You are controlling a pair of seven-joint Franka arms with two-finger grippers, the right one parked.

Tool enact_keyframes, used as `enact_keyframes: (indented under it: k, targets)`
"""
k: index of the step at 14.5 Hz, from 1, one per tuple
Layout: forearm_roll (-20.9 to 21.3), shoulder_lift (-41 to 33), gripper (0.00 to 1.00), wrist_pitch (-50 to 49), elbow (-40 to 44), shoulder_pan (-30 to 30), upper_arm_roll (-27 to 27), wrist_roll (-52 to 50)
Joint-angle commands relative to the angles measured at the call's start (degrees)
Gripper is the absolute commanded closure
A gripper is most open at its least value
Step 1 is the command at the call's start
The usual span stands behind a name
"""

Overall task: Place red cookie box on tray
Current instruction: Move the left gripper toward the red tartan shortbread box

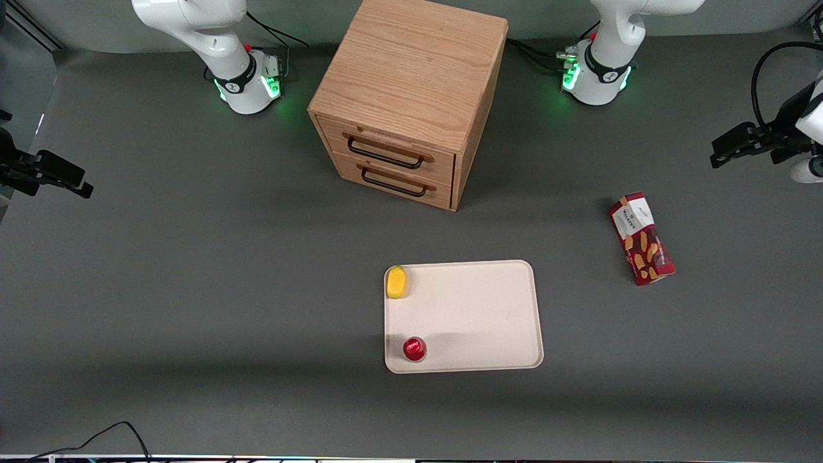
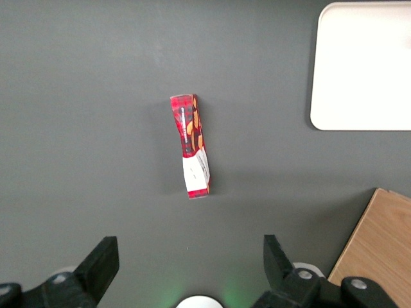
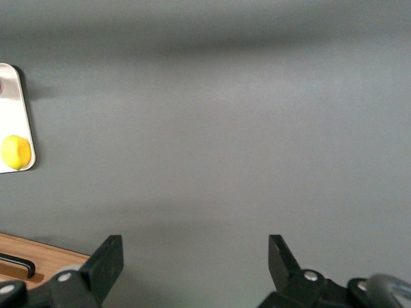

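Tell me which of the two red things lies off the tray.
The red cookie box, long and narrow, lies on the table near the open gripper; the small round red object sits on the tray.

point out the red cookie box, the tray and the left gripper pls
Long dark-red cookie box [image 1: 642, 239]: front view, middle of its top face.
Flat cream-white rectangular tray [image 1: 482, 321]: front view, bare middle of its floor.
Black two-finger left gripper [image 2: 191, 260]: left wrist view, open, midway between fingertips, above the table.

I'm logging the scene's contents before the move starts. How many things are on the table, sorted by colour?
Red: 2, the red cookie box on the table toward the working arm's end, and a small round object on the tray
Yellow: 1, a yellow object on the tray
Cream-white: 1, the tray
Wood: 1, the drawer cabinet
Total: 5
The gripper hangs open above the table, holding nothing.
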Motion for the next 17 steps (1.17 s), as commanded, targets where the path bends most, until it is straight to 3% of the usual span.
enact_keyframes:
  k: [1, 6, 9, 15, 17]
  targets:
    - [0.7, 1.4, 0.00, -2.5, 2.6, -0.7, 0.4, 1.1]
    - [0.3, 1.8, 0.00, -4.3, 1.9, -0.5, 0.8, 3.5]
    - [0.2, -0.5, 0.00, -1.3, -6.3, -0.1, 1.1, 3.6]
    - [-0.3, -4.0, 0.00, 27.7, -32.4, 0.2, 6.2, 3.5]
    - [-3.4, -1.5, 0.00, 38.1, -38.5, 0.2, 7.9, 3.4]
